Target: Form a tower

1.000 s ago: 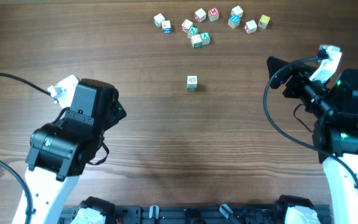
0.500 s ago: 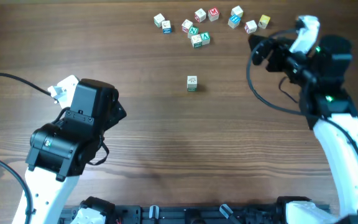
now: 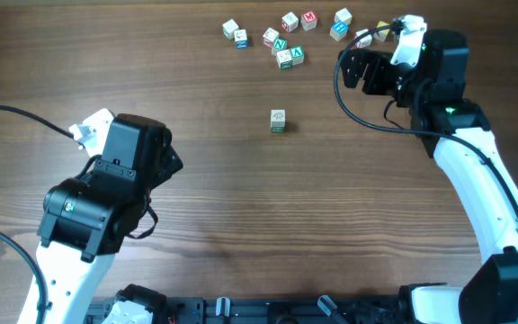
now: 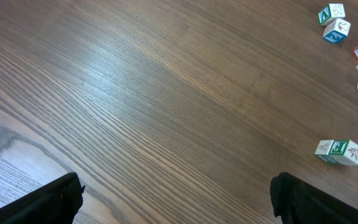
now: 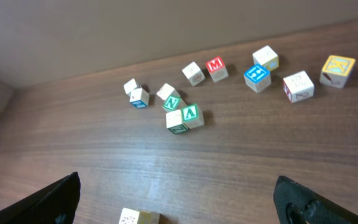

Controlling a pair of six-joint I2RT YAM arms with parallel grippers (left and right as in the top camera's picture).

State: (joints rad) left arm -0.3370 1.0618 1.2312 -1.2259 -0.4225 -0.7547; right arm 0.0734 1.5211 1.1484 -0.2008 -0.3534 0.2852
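A stacked tower of two cubes shows. This pale tower with green marks (image 3: 278, 121) sits alone mid-table, also seen in the left wrist view (image 4: 339, 151) and at the bottom edge of the right wrist view (image 5: 138, 218). Several letter cubes (image 3: 284, 56) lie scattered at the far edge, among them a white and green pair (image 5: 184, 116). My right gripper (image 3: 349, 68) hovers open just right of that group, and the right wrist view shows nothing between the jaws of this gripper (image 5: 182, 202). My left gripper (image 4: 179, 202) is open over bare wood.
A yellow cube (image 5: 338, 69), a red M cube (image 5: 215, 67) and a blue-marked cube (image 5: 256, 76) lie at the right end of the scatter. The left arm (image 3: 106, 193) fills the near left. Black cables loop beside both arms.
My right arm has swung toward the far edge and leftward, up beside the scattered cubes. The left arm and the tower have not moved.
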